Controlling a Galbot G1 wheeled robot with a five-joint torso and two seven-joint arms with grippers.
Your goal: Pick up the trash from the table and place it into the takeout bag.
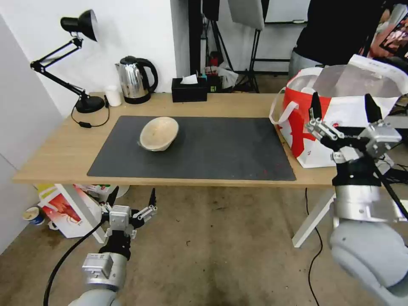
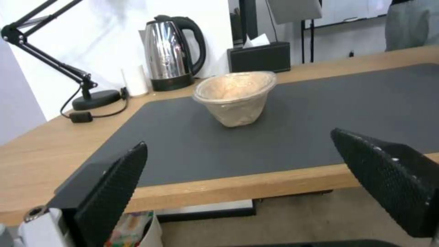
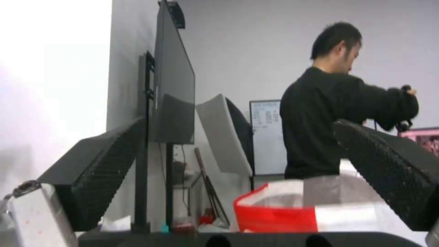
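A shallow beige bowl (image 1: pixel 159 133) lies tipped on the dark grey mat (image 1: pixel 212 148) of the light-wood table (image 1: pixel 55 144); it is also in the left wrist view (image 2: pixel 235 96). The red-and-white takeout bag (image 1: pixel 335 106) stands open at the table's right end, silver lining showing, and its rim appears in the right wrist view (image 3: pixel 293 206). My right gripper (image 1: pixel 343 105) is open and empty, raised in front of the bag. My left gripper (image 1: pixel 131 197) hangs open below the table's front edge, left of centre, nothing between its fingers (image 2: pixel 114 192).
At the table's back stand a black desk lamp (image 1: pixel 80 63), a small white cup (image 1: pixel 113 95), a steel kettle (image 1: pixel 135 80) and a black tissue box (image 1: pixel 189 89). A red-and-white printed box (image 1: pixel 63 210) sits on the floor under the left end. A person stands behind the bag.
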